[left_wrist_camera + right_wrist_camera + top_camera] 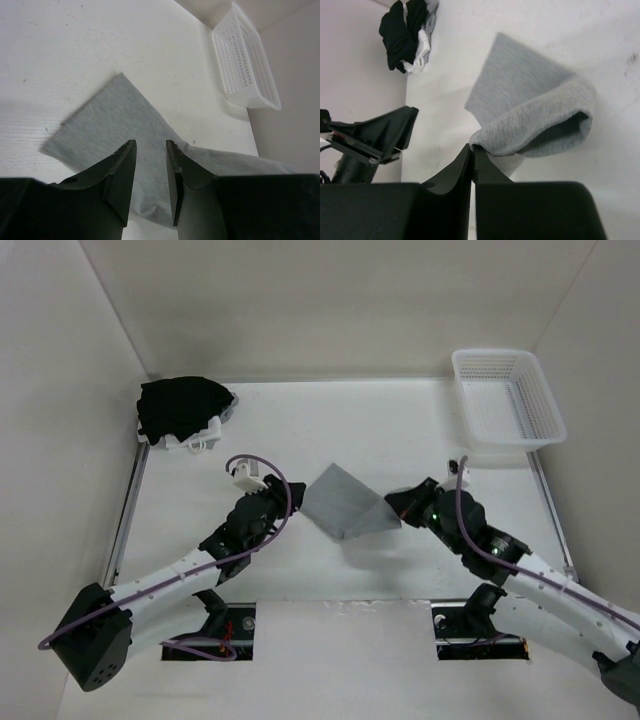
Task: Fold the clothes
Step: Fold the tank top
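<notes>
T-shirt (pixel 345 506) edge pinched by right hand (pixel 392 504); left hand (pixel 294 497) gapes over it; white basket (pixel 508 405) well apart.

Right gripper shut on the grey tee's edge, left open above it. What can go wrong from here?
1. The right gripper holds only a thin edge of the light-grey soft T-shirt, so the fabric may slip out when pulled.
2. The left gripper is open and not pinning anything, so the whole folded shirt could drag and come undone.

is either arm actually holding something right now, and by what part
The right gripper pinches the grey T-shirt by a folded edge, jaws shut. The left gripper holds nothing, jaws open above it.
</notes>
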Available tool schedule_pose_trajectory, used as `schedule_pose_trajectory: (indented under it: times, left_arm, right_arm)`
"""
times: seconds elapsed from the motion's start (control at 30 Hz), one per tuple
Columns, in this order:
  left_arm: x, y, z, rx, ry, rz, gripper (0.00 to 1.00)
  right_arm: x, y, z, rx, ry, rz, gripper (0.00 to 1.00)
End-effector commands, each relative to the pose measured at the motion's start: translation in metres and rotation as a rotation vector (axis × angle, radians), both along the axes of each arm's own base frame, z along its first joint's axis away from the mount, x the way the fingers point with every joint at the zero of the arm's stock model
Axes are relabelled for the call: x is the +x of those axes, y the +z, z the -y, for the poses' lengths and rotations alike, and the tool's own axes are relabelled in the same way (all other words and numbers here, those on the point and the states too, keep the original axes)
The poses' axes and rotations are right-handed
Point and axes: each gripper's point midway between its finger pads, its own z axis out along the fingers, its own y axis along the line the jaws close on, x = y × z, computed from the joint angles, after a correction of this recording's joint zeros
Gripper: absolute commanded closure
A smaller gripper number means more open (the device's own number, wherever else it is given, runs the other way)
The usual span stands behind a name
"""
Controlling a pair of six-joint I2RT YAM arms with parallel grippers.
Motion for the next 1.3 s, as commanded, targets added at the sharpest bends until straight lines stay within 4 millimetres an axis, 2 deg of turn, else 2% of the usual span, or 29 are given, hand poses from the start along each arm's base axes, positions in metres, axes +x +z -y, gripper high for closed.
schedule_pose_trajectory:
  times: [0.0, 0.1, 0.2, 0.27, 0.33, 0.43, 0.5, 0.53, 0.6, 0.7, 0.8, 0.87, 0.97, 1.0, 1.03, 1.13, 1.17, 1.27]
  left_arm:
    - [0.003, 0.014, -0.009, -0.013, 0.032, 0.046, 0.71]
    - [0.004, 0.020, -0.014, -0.032, 0.039, 0.062, 0.71]
    - [0.004, 0.021, -0.022, -0.048, 0.050, 0.066, 0.71]
    - [0.003, 0.021, -0.027, -0.054, 0.054, 0.066, 0.71]
    - [0.003, 0.019, -0.033, -0.056, 0.062, 0.061, 0.70]
    - [0.003, 0.018, -0.042, -0.062, 0.075, 0.056, 0.70]
    - [0.004, 0.020, -0.045, -0.067, 0.080, 0.060, 0.70]
    - [0.004, 0.022, -0.047, -0.068, 0.083, 0.063, 0.70]
    - [0.004, 0.026, -0.046, -0.072, 0.080, 0.068, 0.70]
    - [0.004, 0.032, -0.037, -0.078, 0.060, 0.075, 0.69]
    - [0.004, 0.036, -0.017, -0.074, 0.020, 0.071, 0.69]
    - [0.004, 0.038, 0.001, -0.064, -0.014, 0.076, 0.69]
    - [0.013, 0.036, 0.034, -0.046, -0.060, 0.081, 0.68]
    - [0.019, 0.032, 0.044, -0.035, -0.069, 0.081, 0.68]
    - [0.025, 0.027, 0.054, -0.033, -0.082, 0.072, 0.68]
    - [0.044, 0.004, 0.079, -0.002, -0.104, 0.045, 0.68]
    - [0.048, -0.002, 0.083, 0.004, -0.102, 0.038, 0.68]
    - [0.061, -0.043, 0.084, 0.041, -0.089, -0.031, 0.69]
  right_arm:
    - [0.016, 0.026, -0.015, -0.169, 0.084, 0.033, 0.96]
    - [0.043, 0.040, -0.044, -0.230, 0.129, 0.053, 0.95]
    - [0.072, 0.037, -0.077, -0.286, 0.183, 0.039, 0.94]
    - [0.085, 0.025, -0.097, -0.315, 0.224, 0.014, 0.94]
    - [0.098, 0.004, -0.116, -0.352, 0.261, -0.030, 0.94]
    - [0.114, -0.032, -0.137, -0.399, 0.297, -0.098, 0.93]
    - [0.125, -0.049, -0.149, -0.413, 0.297, -0.122, 0.92]
    - [0.131, -0.052, -0.156, -0.405, 0.299, -0.128, 0.89]
    - [0.141, -0.044, -0.168, -0.369, 0.287, -0.110, 0.75]
    - [0.140, -0.006, -0.181, -0.274, 0.301, -0.028, 0.55]
    - [0.126, 0.021, -0.167, -0.212, 0.285, 0.043, 0.48]
    - [0.111, 0.016, -0.146, -0.201, 0.262, 0.049, 0.51]
    - [0.102, -0.017, -0.107, -0.221, 0.197, 0.003, 0.76]
    - [0.097, -0.033, -0.093, -0.222, 0.182, -0.032, 0.87]
    - [0.093, -0.048, -0.084, -0.230, 0.180, -0.059, 0.91]
    - [0.089, -0.074, -0.065, -0.246, 0.162, -0.097, 0.92]
    - [0.091, -0.081, -0.058, -0.249, 0.153, -0.107, 0.91]
    - [0.101, -0.099, -0.043, -0.258, 0.131, -0.139, 0.90]
